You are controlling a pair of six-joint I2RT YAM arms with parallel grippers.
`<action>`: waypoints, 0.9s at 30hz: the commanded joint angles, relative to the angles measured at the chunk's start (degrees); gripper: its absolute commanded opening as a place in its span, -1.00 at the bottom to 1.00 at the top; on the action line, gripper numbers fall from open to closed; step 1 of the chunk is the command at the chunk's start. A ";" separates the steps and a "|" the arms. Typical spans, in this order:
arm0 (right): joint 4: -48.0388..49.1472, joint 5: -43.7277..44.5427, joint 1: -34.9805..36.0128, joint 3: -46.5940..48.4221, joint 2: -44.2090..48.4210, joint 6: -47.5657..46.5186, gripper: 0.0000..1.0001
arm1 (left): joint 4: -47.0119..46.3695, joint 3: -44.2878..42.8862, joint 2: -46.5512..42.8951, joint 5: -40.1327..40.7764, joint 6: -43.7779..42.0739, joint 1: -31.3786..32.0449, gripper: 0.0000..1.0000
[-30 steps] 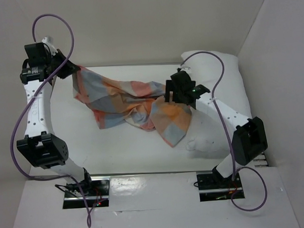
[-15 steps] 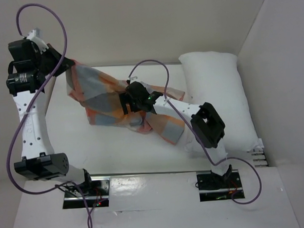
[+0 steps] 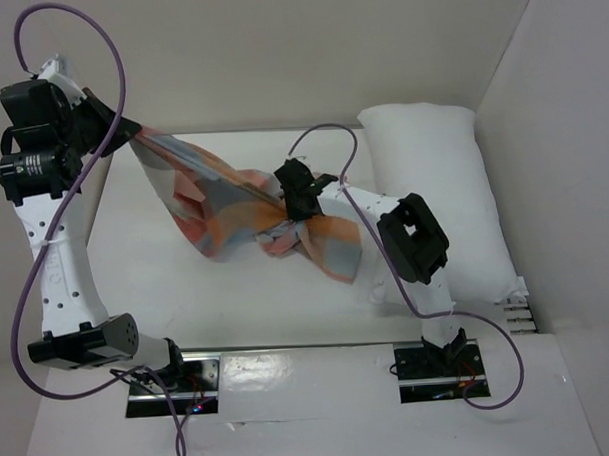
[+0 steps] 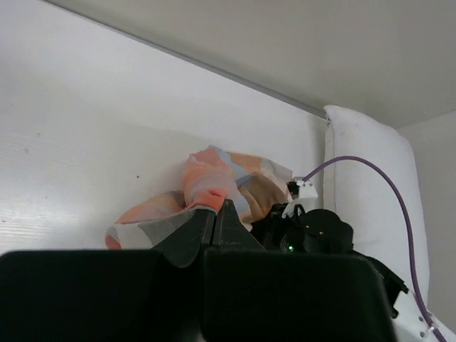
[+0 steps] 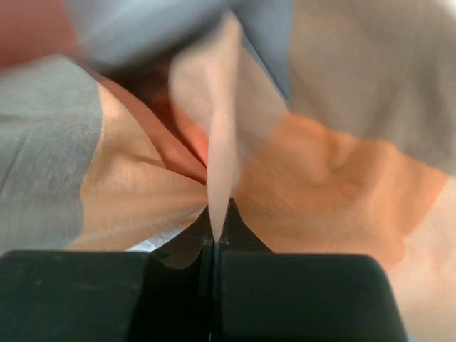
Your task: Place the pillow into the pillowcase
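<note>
Top view: pillowcase [image 3: 234,205] is held stretched between left gripper [image 3: 133,131], clamped on its corner, and right gripper [image 3: 287,211], clamped mid-cloth; pillow [image 3: 438,183] is laid at the right.
Left wrist: cloth edge is seen pinched.
Right wrist: a fold is seen pinched between pressed-together fingers [image 5: 235,224].

bright, soft, even light from overhead; faint shadows lie on the flat white table [image 3: 237,310]. in the right wrist view the thin orange, grey and blue checked fabric pillowcase [image 5: 320,185] fills the frame, blurred and out of focus.
</note>
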State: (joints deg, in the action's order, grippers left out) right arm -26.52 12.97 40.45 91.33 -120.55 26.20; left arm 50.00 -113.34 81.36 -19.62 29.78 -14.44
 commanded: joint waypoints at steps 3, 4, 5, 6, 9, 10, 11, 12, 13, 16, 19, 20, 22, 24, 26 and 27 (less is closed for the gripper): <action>2.35 -0.67 -2.12 14.10 -2.13 -4.83 -1.00 | -2.80 -2.15 -4.54 7.21 -1.83 -1.38 -1.00; 2.35 -2.84 -2.73 22.58 -3.36 -6.84 -1.00 | -2.10 -1.19 -5.85 9.57 -1.83 -1.38 -1.00; 3.05 -4.52 -3.44 26.58 -4.59 -7.90 -1.00 | -2.10 -0.57 -6.47 10.73 -1.83 -1.38 -1.00; 4.27 -6.10 -3.97 30.01 -6.61 -8.87 -1.00 | -1.14 -0.05 -7.00 12.13 -1.83 -1.38 -1.00; 13.82 -10.59 -5.63 36.63 -8.98 -9.58 -1.00 | 0.19 2.59 -8.15 17.41 -2.45 -1.38 -1.00; 15.95 -12.08 -6.86 37.60 -10.13 -9.58 -0.95 | 1.23 3.55 -8.15 17.94 -2.45 -1.38 -1.00; 16.50 -12.79 -7.39 42.48 -11.79 -8.80 -0.08 | 1.24 4.52 -8.15 17.25 -2.45 -1.38 -1.00; 11.46 -13.41 -7.92 47.31 -16.94 -8.79 0.64 | 1.24 5.49 -8.15 16.37 -2.45 -1.38 -1.00; 7.40 -14.11 -8.45 52.67 -19.26 -8.79 1.00 | 1.24 6.19 -7.45 15.32 -2.45 -1.38 -1.00; 2.70 -13.51 -9.25 53.20 -15.64 -7.65 1.00 | 0.63 8.30 -6.13 12.23 -3.06 -1.38 -1.00; 16.87 -10.26 -9.25 24.76 1.90 -6.95 1.00 | -1.82 11.91 -6.13 11.01 -3.06 -1.38 -1.00; 19.81 -9.73 -9.25 18.68 5.55 -6.43 1.00 | -1.83 13.31 -6.13 11.00 -3.06 -1.38 -1.00; 22.12 -11.12 -8.72 7.87 11.53 -5.63 1.00 | -2.54 13.32 -5.43 9.87 -2.45 -1.38 -1.00; 21.61 -12.36 -4.52 2.13 13.14 -5.10 1.00 | -2.54 13.32 -4.90 9.34 -2.45 -0.77 -1.00; 22.30 -11.05 -0.04 -1.40 13.85 -5.62 1.00 | -2.54 13.32 -4.90 8.72 -2.45 -0.77 -1.00; 23.09 -8.95 4.94 -2.64 13.85 -5.63 1.00 | -2.54 13.32 -4.90 8.72 -1.92 -0.16 -1.00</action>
State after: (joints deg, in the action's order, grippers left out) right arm -10.74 2.87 35.22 92.01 -110.13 20.25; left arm 50.74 -98.87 77.62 -8.86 28.38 -15.33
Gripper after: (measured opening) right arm 0.999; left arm 0.031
